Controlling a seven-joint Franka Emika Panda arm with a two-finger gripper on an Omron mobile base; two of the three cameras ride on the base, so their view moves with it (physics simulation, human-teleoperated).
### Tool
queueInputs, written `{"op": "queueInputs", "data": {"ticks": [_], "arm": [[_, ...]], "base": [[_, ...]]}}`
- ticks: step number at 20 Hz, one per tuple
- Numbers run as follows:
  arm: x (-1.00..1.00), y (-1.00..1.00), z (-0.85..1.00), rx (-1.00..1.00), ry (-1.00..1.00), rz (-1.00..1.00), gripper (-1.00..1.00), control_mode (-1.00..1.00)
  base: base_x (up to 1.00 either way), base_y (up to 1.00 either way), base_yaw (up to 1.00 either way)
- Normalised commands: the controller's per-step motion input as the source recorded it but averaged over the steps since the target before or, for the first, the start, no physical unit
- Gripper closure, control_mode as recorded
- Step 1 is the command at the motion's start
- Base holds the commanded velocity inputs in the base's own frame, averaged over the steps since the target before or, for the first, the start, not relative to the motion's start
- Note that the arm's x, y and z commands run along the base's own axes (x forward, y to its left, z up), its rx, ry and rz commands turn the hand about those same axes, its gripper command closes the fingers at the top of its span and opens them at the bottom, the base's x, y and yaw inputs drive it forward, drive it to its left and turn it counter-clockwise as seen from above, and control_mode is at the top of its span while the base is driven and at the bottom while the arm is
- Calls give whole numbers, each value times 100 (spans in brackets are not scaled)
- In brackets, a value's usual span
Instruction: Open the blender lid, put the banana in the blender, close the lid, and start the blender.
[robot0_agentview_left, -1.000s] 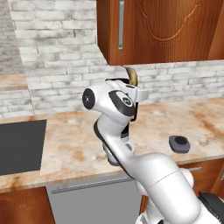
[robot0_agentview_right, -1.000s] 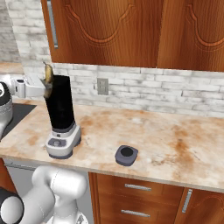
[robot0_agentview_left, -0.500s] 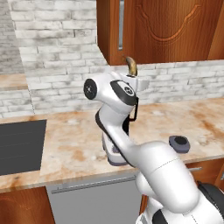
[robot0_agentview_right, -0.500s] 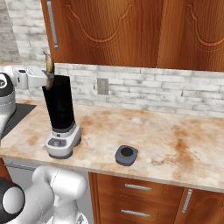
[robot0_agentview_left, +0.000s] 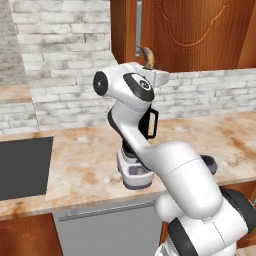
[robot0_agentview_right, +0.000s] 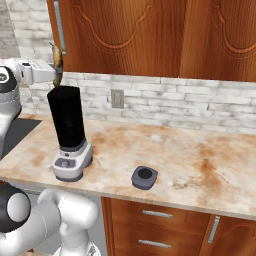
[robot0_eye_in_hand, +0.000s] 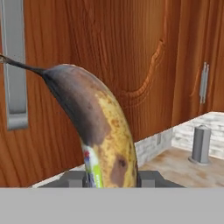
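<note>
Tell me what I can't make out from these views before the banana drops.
- Blender jar inside: right base view sees its side, not in.
- Blender jar, left base view: hidden behind the arm.
- Banana lower end, hand view: cut off at the gripper.
- Lid, left base view: half hidden by the arm.

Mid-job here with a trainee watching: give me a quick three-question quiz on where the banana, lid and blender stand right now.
1. True or false: the blender lid sits on the blender jar.
2. Multiple choice: the banana is (A) lying on the counter, (B) held in the tool above the jar's open top, (C) inside a drawer.
3. Short answer: which part of the blender carries the round dial?

Key:
1. False; it lies on the counter to the right of the blender in the right base view.
2. B.
3. The light grey base, on its front.
</note>
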Motion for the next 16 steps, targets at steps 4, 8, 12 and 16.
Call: {"op": "queueInputs", "data": {"ticks": [4, 8, 12, 16], "arm": [[31, 1, -53, -3, 0, 0, 100, -100], [36, 1, -47, -3, 0, 0, 100, -100], [12, 1, -37, -3, 0, 0, 100, -100], [0, 0, -48, -2, 7, 1, 100, -100]], "base": [[0, 0, 0], [0, 0, 0], [0, 0, 0], [0, 0, 0]]}}
